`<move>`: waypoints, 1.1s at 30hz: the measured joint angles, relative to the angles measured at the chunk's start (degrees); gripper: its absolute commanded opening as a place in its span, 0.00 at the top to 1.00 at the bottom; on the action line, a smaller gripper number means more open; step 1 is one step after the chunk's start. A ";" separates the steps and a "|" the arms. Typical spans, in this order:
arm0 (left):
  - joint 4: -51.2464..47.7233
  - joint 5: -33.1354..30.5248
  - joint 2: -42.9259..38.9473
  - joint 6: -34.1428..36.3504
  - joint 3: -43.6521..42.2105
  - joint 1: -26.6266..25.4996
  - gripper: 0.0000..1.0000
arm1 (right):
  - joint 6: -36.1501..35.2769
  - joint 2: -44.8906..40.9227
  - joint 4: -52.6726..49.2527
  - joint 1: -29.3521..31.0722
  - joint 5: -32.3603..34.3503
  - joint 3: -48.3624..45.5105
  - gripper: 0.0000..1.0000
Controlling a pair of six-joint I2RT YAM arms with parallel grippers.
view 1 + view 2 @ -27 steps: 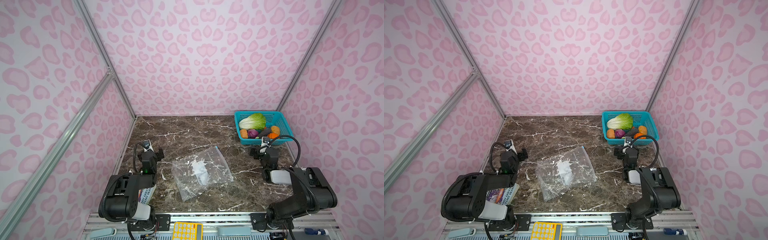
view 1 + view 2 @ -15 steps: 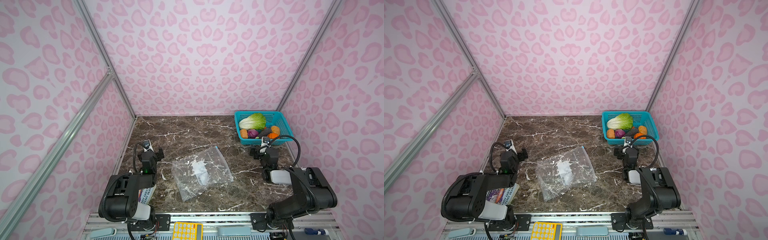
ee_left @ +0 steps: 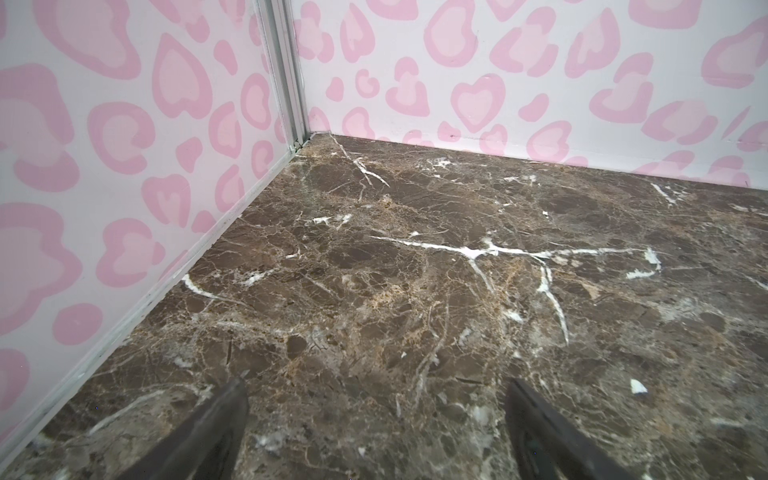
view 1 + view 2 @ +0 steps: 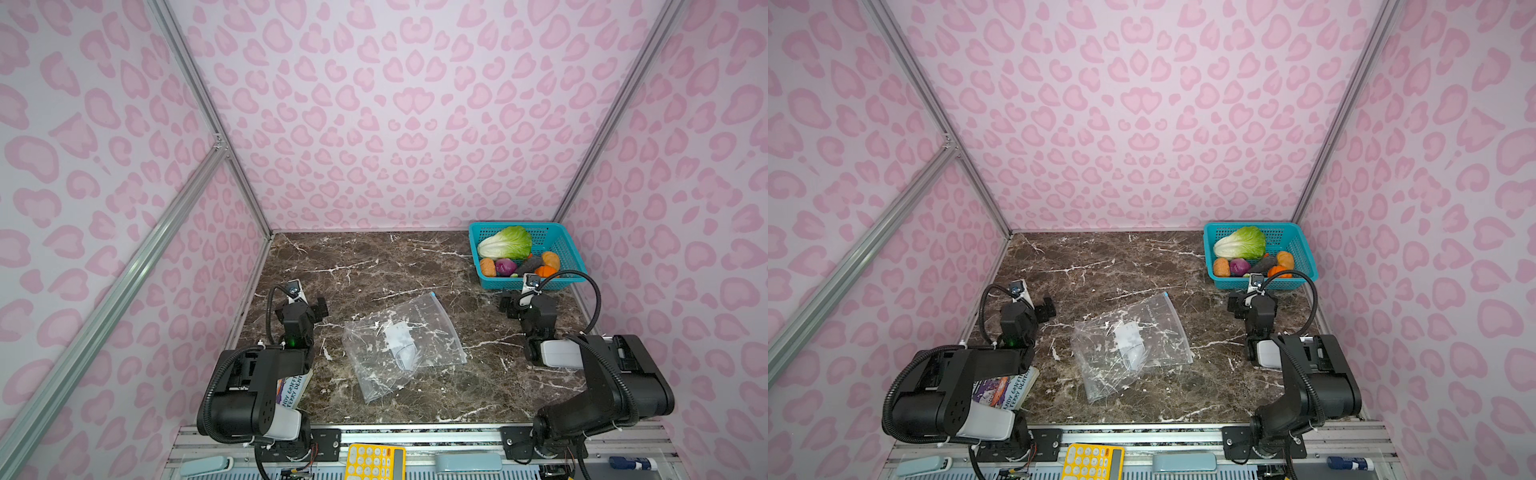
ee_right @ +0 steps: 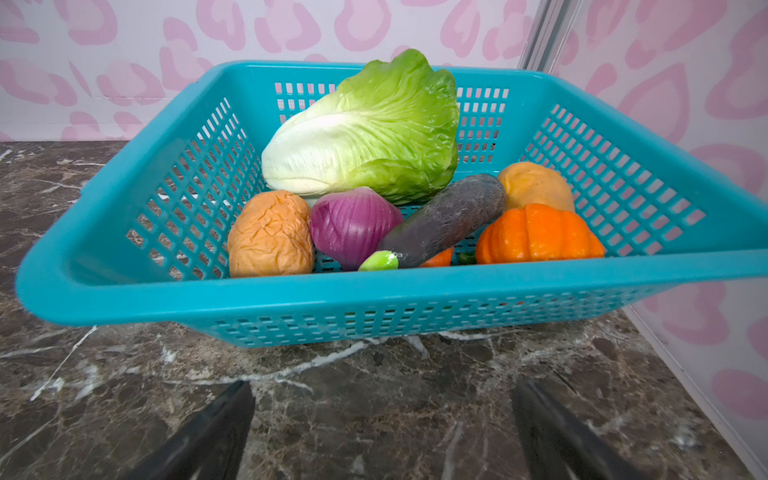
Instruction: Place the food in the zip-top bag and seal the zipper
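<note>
Notably, only your right wrist view gave the food in detail. The cabbage point(image 5: 374, 133) leaned at the far side of the teal basket point(image 5: 374, 297). The purple onion point(image 5: 353, 224) sat nearer, with a wrinkled tan piece point(image 5: 270, 235) touching its left. A dark eggplant-shaped piece point(image 5: 444, 220) lay tilted across the middle. An orange pumpkin point(image 5: 536, 235) sat on the right, with a second tan piece point(image 5: 534, 185) just behind it. A sliver of orange showed under the dark piece, and you could not tell what it was.

That same view showed your right gripper point(image 5: 382, 390) with its fingers spread wide and nothing between them, low over the marble just short of the basket's near rim. Your left wrist view showed the left gripper point(image 3: 377, 386) equally spread and empty, over bare marble table point(image 3: 415, 270), facing the far left corner.

Neither wrist view caught the zip-top bag point(image 4: 401, 340). In both top views it lay flat and crinkled mid-table, between the two arms and apart from both. Its white label point(image 4: 399, 334) faced up and its blue slider tab point(image 4: 433, 294) sat at its far right corner. Whether its mouth was closed could not be made out.

For room, the basket filled the far right corner, close to the right wall. The far left and far middle of the table lay bare. A book point(image 4: 293, 388) lay at the near left edge, under your left arm. The bag's near corner stopped short of the near edge, and a yellow calculator point(image 4: 374, 461) sat on the rail beyond that edge.
</note>
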 measured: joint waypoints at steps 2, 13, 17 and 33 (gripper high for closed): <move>0.00 0.00 0.00 0.00 0.00 0.00 0.01 | 0.00 0.00 0.00 0.00 0.00 0.00 0.01; -2.16 0.07 -1.31 0.04 1.40 0.00 0.03 | 0.00 -0.15 0.00 0.09 0.02 -0.04 0.02; -6.34 0.31 -4.74 0.26 4.55 0.00 0.03 | 0.02 -2.14 -2.67 0.09 0.44 1.14 0.03; -48.22 6.38 -11.52 -12.52 32.61 -0.11 0.05 | 7.02 -15.80 -43.76 1.84 -3.15 19.23 0.12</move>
